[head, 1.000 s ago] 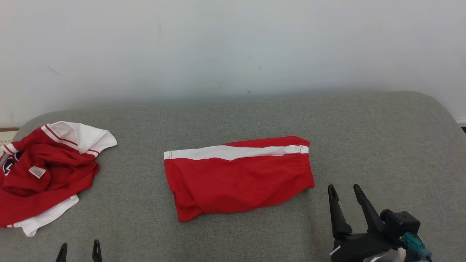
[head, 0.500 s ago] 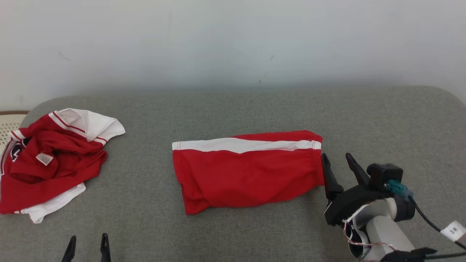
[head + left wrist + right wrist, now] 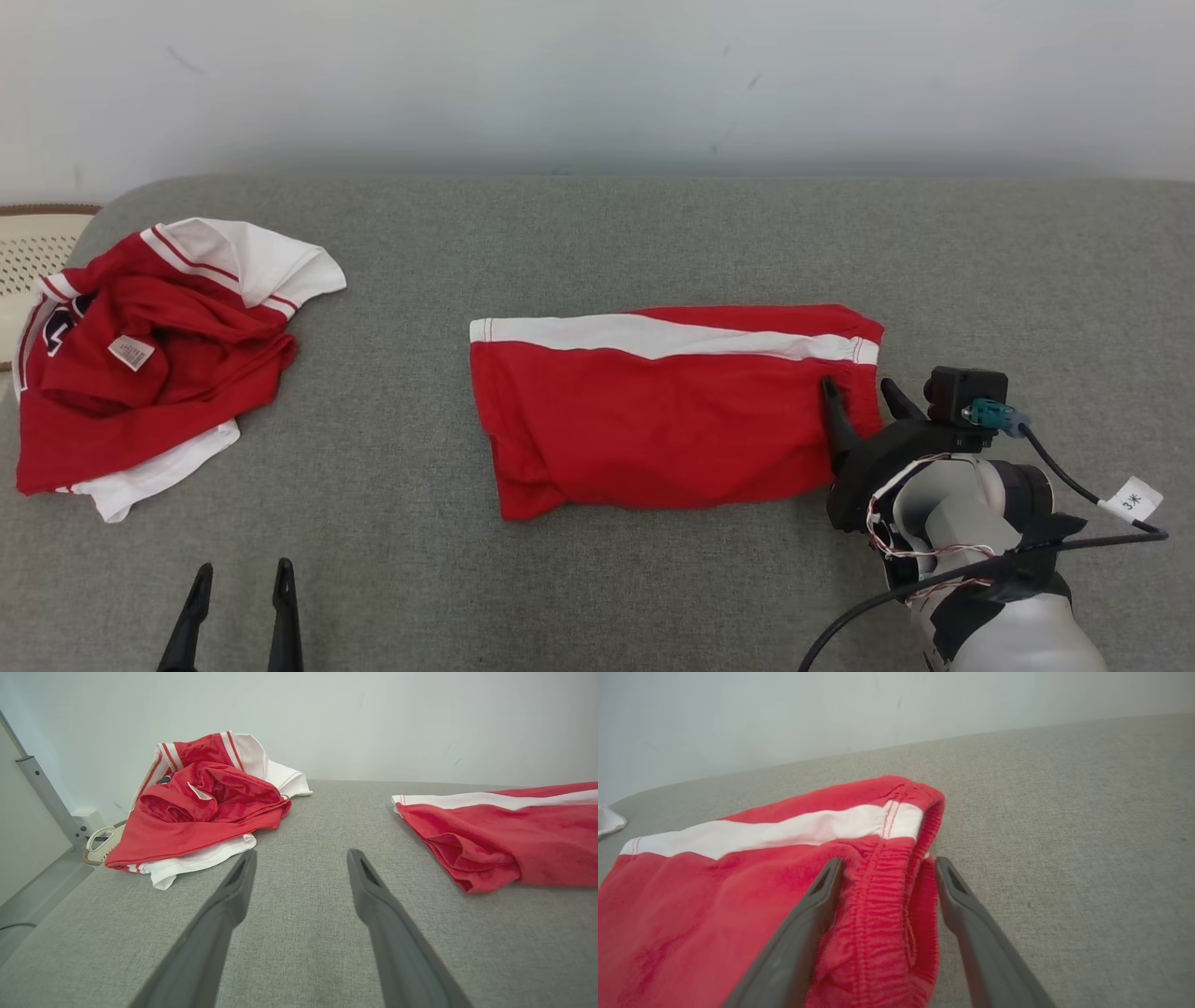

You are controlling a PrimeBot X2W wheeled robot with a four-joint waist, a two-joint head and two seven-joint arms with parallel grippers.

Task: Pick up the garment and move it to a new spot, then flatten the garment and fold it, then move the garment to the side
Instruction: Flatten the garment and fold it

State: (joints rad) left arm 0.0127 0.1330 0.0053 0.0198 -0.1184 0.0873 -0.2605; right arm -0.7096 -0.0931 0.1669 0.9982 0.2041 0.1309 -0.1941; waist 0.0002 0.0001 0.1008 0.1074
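On the grey fabric desk [image 3: 597,233], folded red white-striped shorts [image 3: 653,420] lie mid-frame. The right pincer [image 3: 856,386], fingers apart, straddles their elastic waistband [image 3: 887,882]; closing deep over every layer should keep the fold. The left pincer [image 3: 241,571] idles apart, lower left.

A plain pale wall [image 3: 597,84] rises behind the grey woven-fabric worktop [image 3: 597,597]. Its far corners are rounded. Light falls evenly.

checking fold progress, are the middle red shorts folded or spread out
Folded: the red shorts lie doubled over, layers stacked at their left end.
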